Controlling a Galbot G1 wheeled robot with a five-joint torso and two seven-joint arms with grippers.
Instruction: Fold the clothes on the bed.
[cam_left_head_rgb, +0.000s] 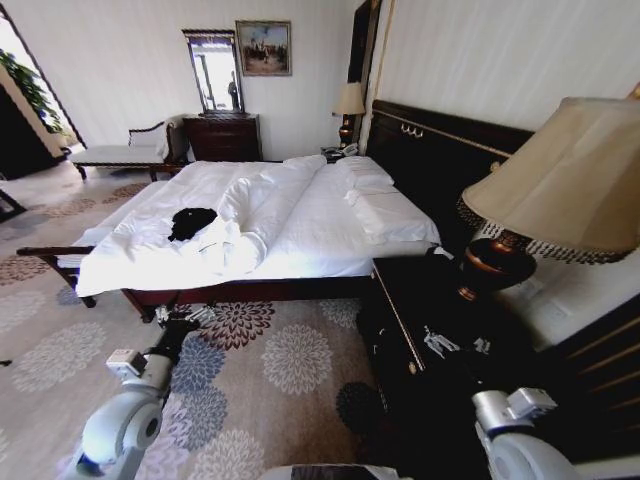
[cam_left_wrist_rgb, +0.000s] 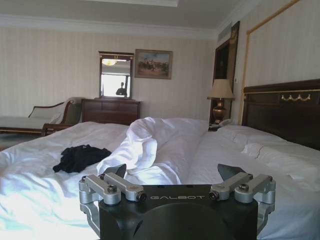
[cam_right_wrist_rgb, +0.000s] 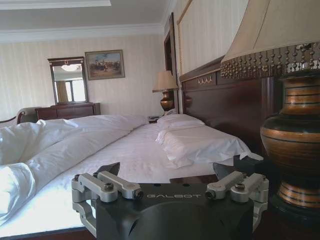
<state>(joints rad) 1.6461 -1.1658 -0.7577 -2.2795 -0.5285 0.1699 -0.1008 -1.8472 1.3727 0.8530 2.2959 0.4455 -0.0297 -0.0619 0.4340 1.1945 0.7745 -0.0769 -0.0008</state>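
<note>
Small black soft-fabric T-shirt (cam_left_head_rgb: 192, 222) lies crumpled in a heap on the large white-sheeted bed with dark wood frame (cam_left_head_rgb: 330, 235), near the foot-side edge closest to the robot, touching the rumpled ridge of bunched white duvet (cam_left_head_rgb: 255, 215); lettering not readable, garment not spread, so folding looks not yet started. Robot stands off the bed on the floral patterned carpet (cam_left_head_rgb: 270, 370), probably set back to approach, since neither arm reaches the mattress. Left gripper (cam_left_wrist_rgb: 172, 172) is held low and level, pointing across the bed with the shirt ahead of it, jaws spread wide, holding nothing. Right gripper (cam_right_wrist_rgb: 170, 170) is likewise level and wide open, empty, sitting over the dark nightstand (cam_left_head_rgb: 430, 330) just beside the bronze-based table lamp with beige fringed shade (cam_left_head_rgb: 560, 190), well apart from the shirt. Both arms are bent forward at the robot's sides.
</note>
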